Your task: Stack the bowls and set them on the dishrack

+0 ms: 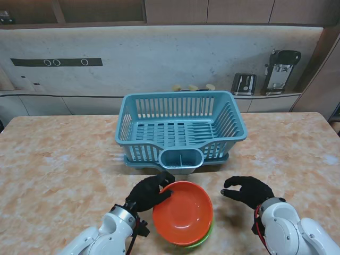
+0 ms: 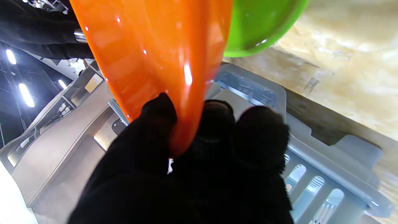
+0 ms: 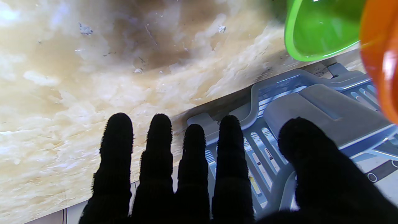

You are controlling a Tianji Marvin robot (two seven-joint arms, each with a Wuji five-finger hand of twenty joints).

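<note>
An orange bowl is tilted above a green bowl, of which only a sliver of rim shows near me. My left hand is shut on the orange bowl's left rim; in the left wrist view the black fingers pinch the orange bowl, with the green bowl beyond it. My right hand hovers open to the right of the bowls, touching nothing. Its fingers spread over the table, with the green bowl and the orange bowl to one side. The blue dishrack stands farther from me, empty.
A cutlery cup juts from the dishrack's near wall, close to the orange bowl's far rim. A toaster and a coffee machine sit on the back counter. Marbled table top extends left and right of the rack.
</note>
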